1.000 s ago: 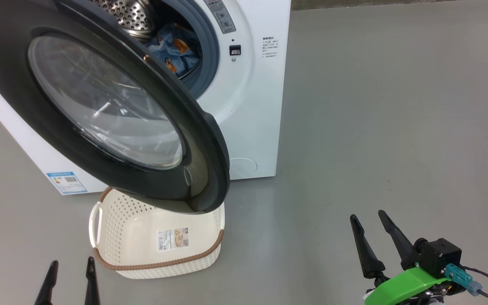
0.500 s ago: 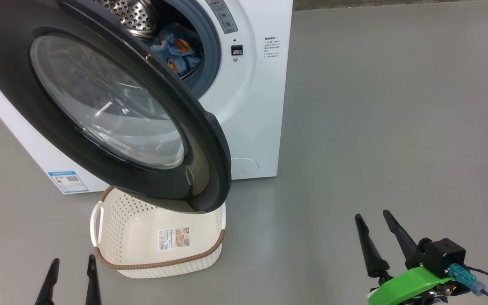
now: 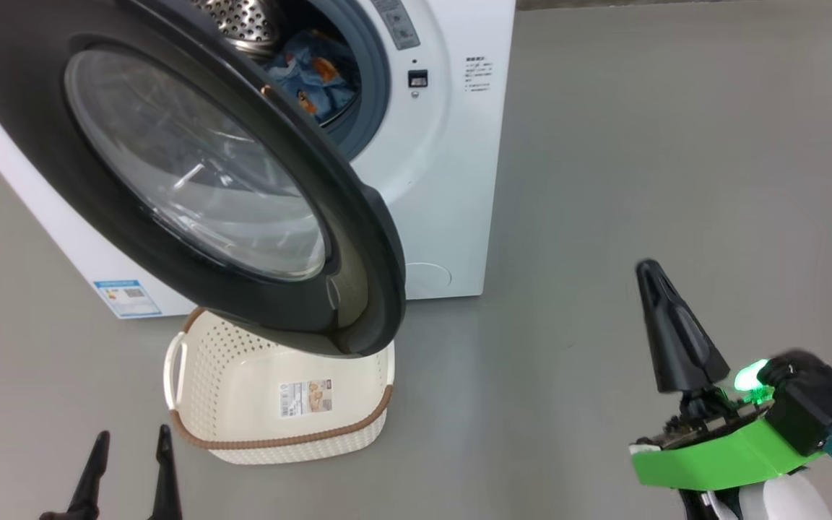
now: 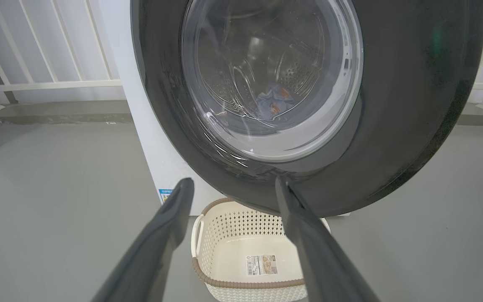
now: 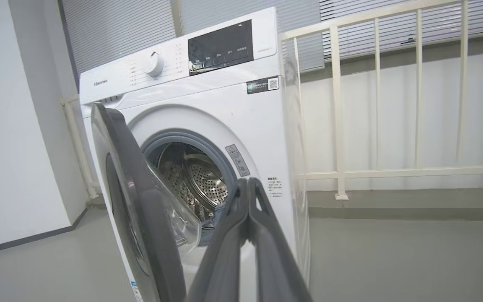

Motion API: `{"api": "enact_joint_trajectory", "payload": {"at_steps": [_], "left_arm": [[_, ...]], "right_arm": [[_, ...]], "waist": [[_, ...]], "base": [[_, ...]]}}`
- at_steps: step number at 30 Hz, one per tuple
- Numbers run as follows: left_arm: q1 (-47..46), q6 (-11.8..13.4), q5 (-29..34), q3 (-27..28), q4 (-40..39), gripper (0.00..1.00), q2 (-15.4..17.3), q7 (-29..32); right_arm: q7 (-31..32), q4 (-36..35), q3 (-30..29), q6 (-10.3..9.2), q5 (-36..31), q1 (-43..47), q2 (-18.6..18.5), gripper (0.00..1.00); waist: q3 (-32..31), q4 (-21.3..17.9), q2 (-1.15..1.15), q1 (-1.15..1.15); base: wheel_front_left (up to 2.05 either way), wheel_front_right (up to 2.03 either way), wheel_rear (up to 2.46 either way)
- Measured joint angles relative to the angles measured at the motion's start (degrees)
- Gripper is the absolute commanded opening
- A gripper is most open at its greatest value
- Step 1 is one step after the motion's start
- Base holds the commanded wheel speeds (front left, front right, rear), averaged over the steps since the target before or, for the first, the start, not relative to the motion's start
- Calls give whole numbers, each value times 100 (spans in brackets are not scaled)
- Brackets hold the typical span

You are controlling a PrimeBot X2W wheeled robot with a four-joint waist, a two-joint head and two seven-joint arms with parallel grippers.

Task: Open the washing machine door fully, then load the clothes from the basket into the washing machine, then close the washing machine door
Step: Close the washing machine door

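The washing machine door (image 3: 192,180) hides the far end of the basket (image 3: 293,451) and part of the clothes (image 3: 313,72) inside. The washing machine (image 3: 445,180) runs off the top edge. The small print (image 3: 479,74) on its front is too tiny to read.

You get bright, even, diffuse light in every view. Pale glare streaks cross the bulging clear glass of the round black-rimmed door (image 3: 199,180), which drops a soft shadow on the grey floor (image 3: 676,144). Motion smears the green bracket (image 3: 719,458) behind the right gripper (image 3: 648,269). Your wrist views bend the white railing (image 5: 336,126) near the edges.
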Motion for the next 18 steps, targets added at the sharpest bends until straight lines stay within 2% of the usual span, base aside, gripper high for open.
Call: {"api": "enact_joint_trajectory", "payload": {"at_steps": [8,13,18], "left_arm": [[-116,0,-205,-234,32,100,-1,0],[-131,54,-310,-359,54,100,-2,0],[-231,70,-398,-549,52,100,-1,0]], "right_arm": [[-42,-891,982,0,-1,-399,-604,0],[-42,-842,1695,0,94,-619,-972,0],[-42,-383,2175,0,287,-854,-1179,0]], "waist": [[95,254,0,0],[162,489,0,0],[252,779,0,0]], "base": [[0,0,0],[0,0,0],[0,0,0]]}}
